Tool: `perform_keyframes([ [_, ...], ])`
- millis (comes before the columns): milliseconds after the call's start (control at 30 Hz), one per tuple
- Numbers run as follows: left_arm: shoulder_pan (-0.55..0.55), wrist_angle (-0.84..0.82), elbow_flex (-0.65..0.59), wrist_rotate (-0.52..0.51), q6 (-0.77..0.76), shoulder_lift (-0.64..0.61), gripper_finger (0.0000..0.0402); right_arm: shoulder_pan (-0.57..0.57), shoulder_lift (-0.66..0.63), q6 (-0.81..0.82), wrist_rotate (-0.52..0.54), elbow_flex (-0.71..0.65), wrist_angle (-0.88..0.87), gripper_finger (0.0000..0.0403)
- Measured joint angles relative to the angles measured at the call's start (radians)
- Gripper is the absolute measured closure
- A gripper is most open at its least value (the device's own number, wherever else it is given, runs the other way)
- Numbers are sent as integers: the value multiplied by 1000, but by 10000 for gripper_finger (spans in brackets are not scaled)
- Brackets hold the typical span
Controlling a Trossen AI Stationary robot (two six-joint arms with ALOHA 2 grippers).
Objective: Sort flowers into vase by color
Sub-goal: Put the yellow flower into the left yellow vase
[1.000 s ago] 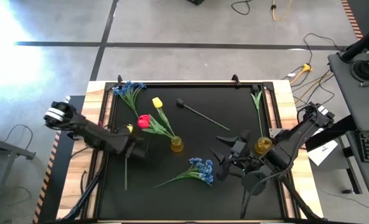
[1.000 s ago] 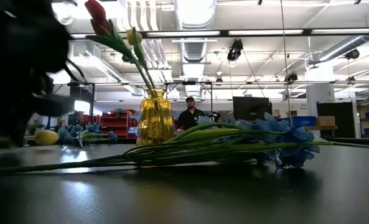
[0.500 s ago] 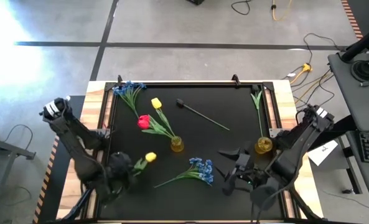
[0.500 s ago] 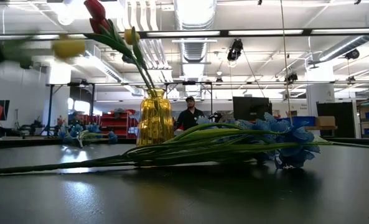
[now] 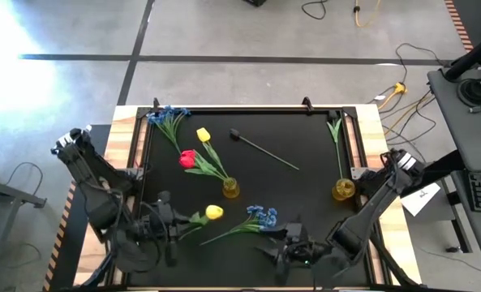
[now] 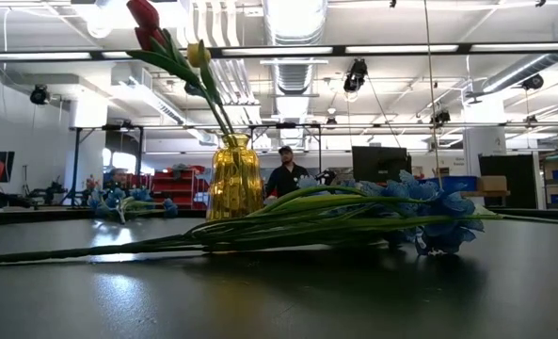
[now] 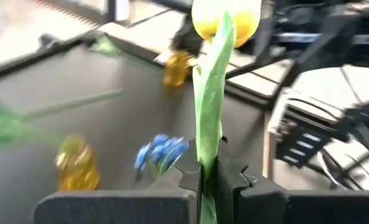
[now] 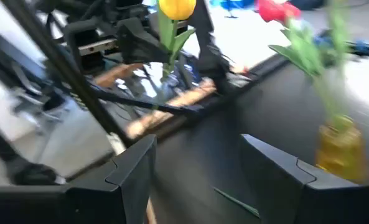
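My left gripper (image 5: 178, 221) (image 7: 210, 180) hovers by the table's near-left part, shut on a yellow tulip (image 5: 214, 212) whose head points toward the table's right. My right gripper (image 5: 282, 250) (image 8: 200, 174) is open near the near edge, just nearer than the blue spray (image 5: 260, 217) that lies flat on the table. The middle yellow vase (image 5: 230, 188) (image 6: 233, 179) stands upright and holds a red tulip (image 5: 187, 158) and a yellow tulip (image 5: 203, 134). A second vase (image 5: 343, 190) at the right holds a green stem (image 5: 335, 130). My left gripper pinches the yellow tulip's green stem (image 7: 208, 163) between its two fingers, some way below the head (image 7: 226, 18). The stem runs out past the fingertips, with the head at its free end. The tulip is lifted clear of the table.
Another blue spray (image 5: 167, 116) lies at the far-left corner. A thin dark stem (image 5: 260, 146) lies on the far middle of the mat. A raised black frame (image 5: 370, 130) borders the mat. A person (image 6: 283, 174) stands in the room behind.
My left gripper has drawn back from beside the middle vase toward the near edge, lifting the yellow tulip off the table and turning it so that the head points right. My right gripper has moved from beside the right vase toward the near edge and leftward.
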Motion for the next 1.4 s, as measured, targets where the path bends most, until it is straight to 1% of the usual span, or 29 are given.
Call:
perform_keyframes([
  [67,38,76,41,72,161,0,401,-13,1,-90,-31,0,104,183],
  [167,95,231,75,199,384,0,401,-49,8,-255,-106,2,293,183],
  [267,147,391,85,295,534,0,401,-76,8,-410,-152,14,437,183],
  [333,176,476,85,340,606,0,401,-87,8,-492,-162,24,491,183],
  [467,228,562,85,375,686,2,401,-101,8,-652,-167,59,543,183],
  [533,253,580,85,382,705,11,401,-116,8,-692,-166,77,552,183],
  [667,294,588,84,416,713,34,401,-155,8,-718,-166,98,547,184],
  [767,305,589,84,420,717,41,401,-181,8,-717,-152,107,550,185],
  [833,308,598,84,420,730,41,401,-189,8,-718,-138,109,549,193],
  [900,310,604,85,420,732,41,401,-196,8,-717,-139,109,546,209],
  [1000,312,603,86,414,736,41,401,-201,8,-718,-139,109,543,246],
  [1100,316,600,86,408,758,41,401,-203,8,-729,-140,109,538,299],
  [1200,318,597,86,385,793,41,401,-203,6,-741,-141,109,519,365],
  [1233,319,597,85,377,802,41,401,-203,6,-746,-141,109,517,379],
  [1400,332,594,85,375,802,40,397,-209,-5,-755,-139,109,512,391],
])
